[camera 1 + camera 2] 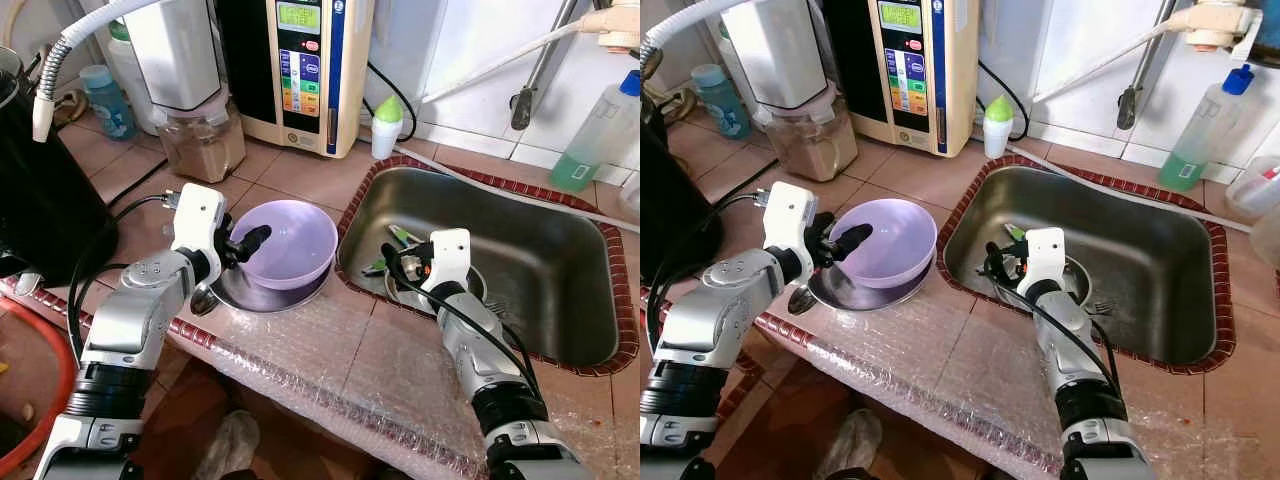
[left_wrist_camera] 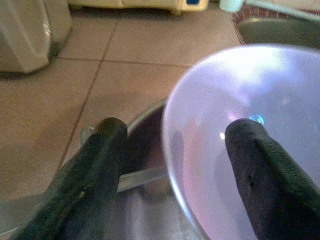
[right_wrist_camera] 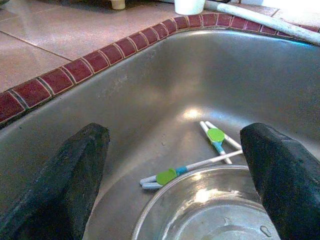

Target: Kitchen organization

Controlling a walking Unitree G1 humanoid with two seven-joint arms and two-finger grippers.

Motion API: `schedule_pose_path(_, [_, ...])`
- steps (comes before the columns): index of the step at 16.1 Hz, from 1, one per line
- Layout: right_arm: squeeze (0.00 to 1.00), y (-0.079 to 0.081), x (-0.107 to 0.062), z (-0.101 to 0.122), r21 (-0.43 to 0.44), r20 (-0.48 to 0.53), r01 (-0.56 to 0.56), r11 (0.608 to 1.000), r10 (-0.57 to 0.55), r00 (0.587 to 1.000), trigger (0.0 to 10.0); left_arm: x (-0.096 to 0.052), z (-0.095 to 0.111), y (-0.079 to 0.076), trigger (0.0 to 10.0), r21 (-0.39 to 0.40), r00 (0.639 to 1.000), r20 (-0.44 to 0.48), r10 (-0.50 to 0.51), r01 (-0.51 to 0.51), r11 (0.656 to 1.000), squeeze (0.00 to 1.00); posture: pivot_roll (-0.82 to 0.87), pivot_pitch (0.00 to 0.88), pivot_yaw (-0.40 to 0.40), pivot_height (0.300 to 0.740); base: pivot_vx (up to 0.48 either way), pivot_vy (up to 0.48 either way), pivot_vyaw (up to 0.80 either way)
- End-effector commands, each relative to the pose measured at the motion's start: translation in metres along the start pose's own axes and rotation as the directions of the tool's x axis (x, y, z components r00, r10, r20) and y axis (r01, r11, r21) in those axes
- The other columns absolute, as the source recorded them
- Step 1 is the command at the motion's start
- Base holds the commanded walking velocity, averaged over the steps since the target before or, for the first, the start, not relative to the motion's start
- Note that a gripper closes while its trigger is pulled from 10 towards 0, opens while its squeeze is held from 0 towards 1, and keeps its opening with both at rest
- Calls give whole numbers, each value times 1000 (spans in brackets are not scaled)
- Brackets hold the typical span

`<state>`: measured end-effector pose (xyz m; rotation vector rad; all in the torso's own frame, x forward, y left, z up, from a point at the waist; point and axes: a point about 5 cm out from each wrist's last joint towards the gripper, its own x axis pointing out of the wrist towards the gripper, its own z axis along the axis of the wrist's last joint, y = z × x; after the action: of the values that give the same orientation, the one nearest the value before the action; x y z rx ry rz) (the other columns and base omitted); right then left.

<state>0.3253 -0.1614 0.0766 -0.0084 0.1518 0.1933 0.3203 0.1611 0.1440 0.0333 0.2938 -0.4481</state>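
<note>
Left tool (image 1: 243, 247) straddles the purple bowl's (image 1: 290, 245) rim, fingers apart.

The tiled counter (image 1: 300, 175) carries a steel plate (image 1: 262, 293), a storage jar and a sunken sink (image 1: 560, 260).

bright daylight, sharp; wrist views slightly soft

Steel bowl (image 3: 210, 210) and clips (image 3: 216, 135) crowd sink (image 1: 560, 300) floor.
</note>
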Motion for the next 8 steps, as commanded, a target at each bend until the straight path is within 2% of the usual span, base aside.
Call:
schedule_pose_path(1, [0,1,0,3,-3,4,4,1000,-4,1000,10000,0,-2,-3,0,8,999,-26,-24,24,1000,0,9,0,31,740,0,0,0])
schedule_pose_path(7, [0,1,0,3,-12,4,1,1000,-1,1000,10000,0,-2,-1,0,-2,1000,-29,-10,10,1000,0,9,0,29,740,0,0,0])
schedule_pose_path(8, [0,0,0,7,-1,35,-3,1000,3,999,10000,0,-2,0,0,0,1000,-29,-4,4,1000,0,9,0,29,740,0,0,0])
